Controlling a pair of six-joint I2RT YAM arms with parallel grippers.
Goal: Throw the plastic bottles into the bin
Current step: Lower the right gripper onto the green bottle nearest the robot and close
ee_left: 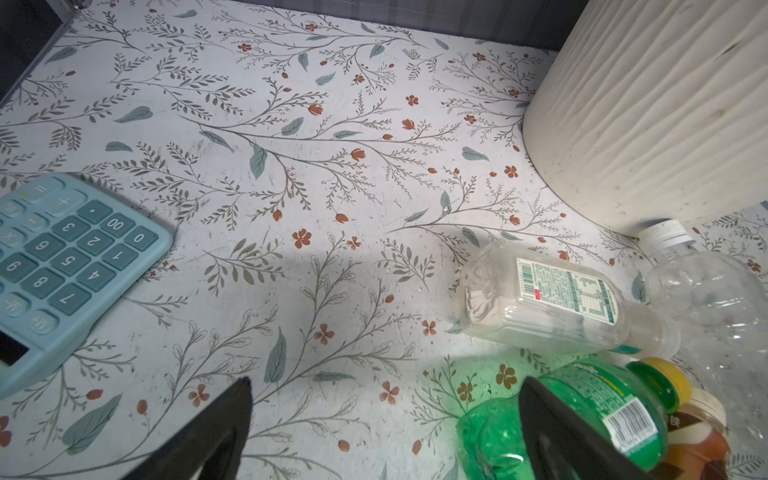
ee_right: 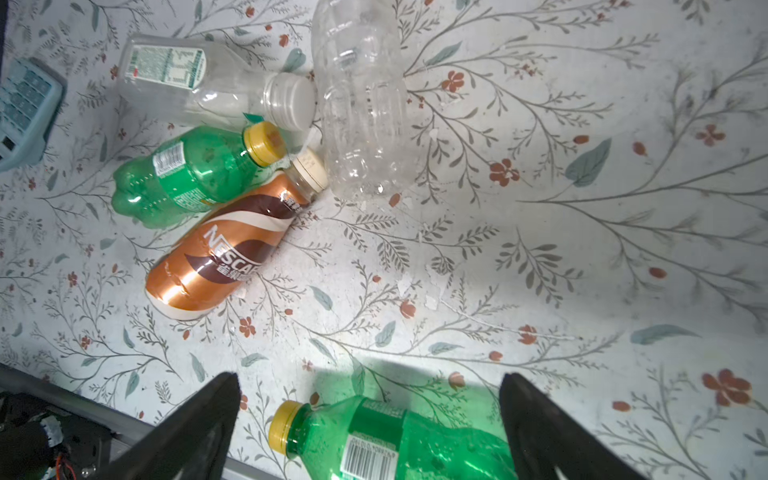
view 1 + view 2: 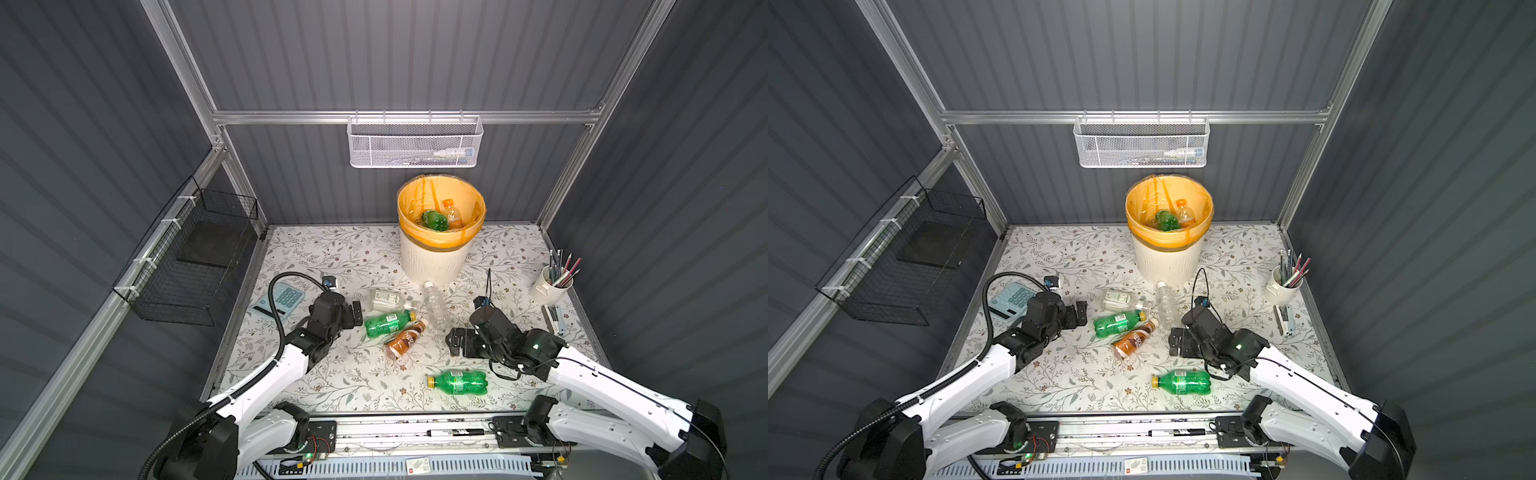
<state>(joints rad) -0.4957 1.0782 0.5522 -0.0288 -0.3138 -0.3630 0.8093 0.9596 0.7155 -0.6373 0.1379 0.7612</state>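
While at least two of the plastic bottles already lie inside the bin (image 3: pixel 436 257), a green one (image 3: pixel 434 220) and an orange-capped one (image 3: pixel 451 212), I judge the task well short of done: five more lie on the floral tabletop (image 3: pixel 332 386). The bin stands at the back of the table, its orange liner folded over the rim.

Four bottles form a cluster in front of the bin:
- a clear labelled bottle (image 3: pixel 388 300);
- a clear ribbed bottle (image 3: pixel 436 306), its white cap close to the bin's foot;
- a green bottle with a yellow cap (image 3: pixel 388 323);
- a brown coffee bottle (image 3: pixel 405 340), lying against the green one.

A second green bottle (image 3: pixel 459 381) lies apart, nearer my edge of the table.

Left gripper (image 1: pixel 384 382): jaws spread wide, nothing between them. It hovers above the table, just beside the base of the clustered green bottle. In the left wrist view one finger overlaps that bottle, but they do not touch.

Right gripper (image 2: pixel 370 380): jaws likewise spread wide and empty. In both top views it sits between the cluster and the second green bottle, touching neither. In the right wrist view that bottle shows between the two fingers.
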